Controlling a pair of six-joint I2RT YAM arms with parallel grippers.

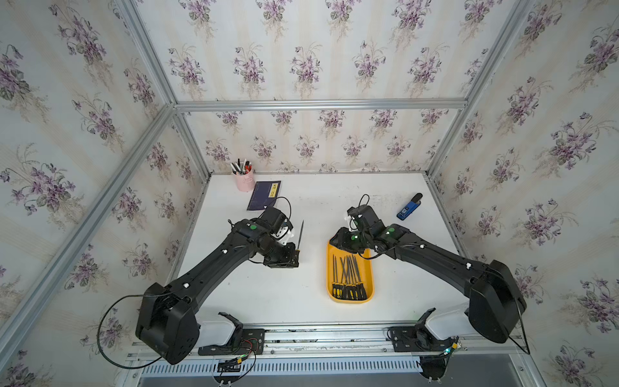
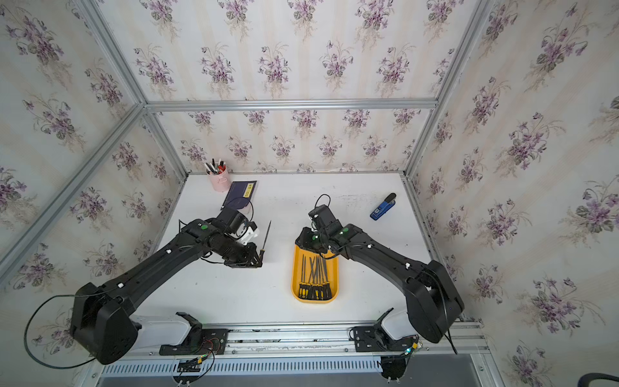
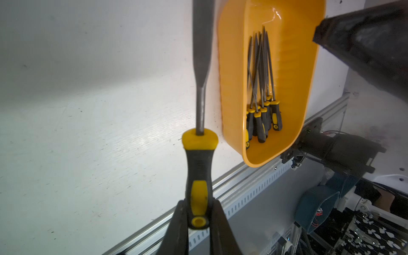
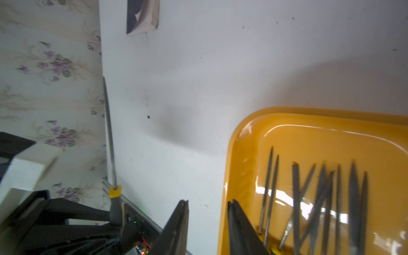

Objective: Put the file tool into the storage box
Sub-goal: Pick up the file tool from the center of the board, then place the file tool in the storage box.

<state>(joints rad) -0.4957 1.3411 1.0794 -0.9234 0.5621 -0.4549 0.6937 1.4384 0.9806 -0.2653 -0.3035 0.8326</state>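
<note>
Up off the table (image 1: 268, 295), the file tool (image 1: 300, 236) is clamped by its black-and-yellow handle in my left gripper (image 3: 198, 218), jaws tight on it. Its shaft points toward the far edge, roughly parallel to the storage box (image 1: 329, 274), which lies apart to its right. My right gripper (image 4: 207, 203) hangs part-open and empty over the box's far corner.

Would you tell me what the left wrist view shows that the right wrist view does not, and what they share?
Left wrist only: the stored files' yellow-and-black handles and the storage box's end nearest the arm bases. Right wrist only: the right gripper's jaws, apart and empty, and a notebook's corner. Both: the left gripper shut on the file tool, the yellow box and the stored files' blades.
</note>
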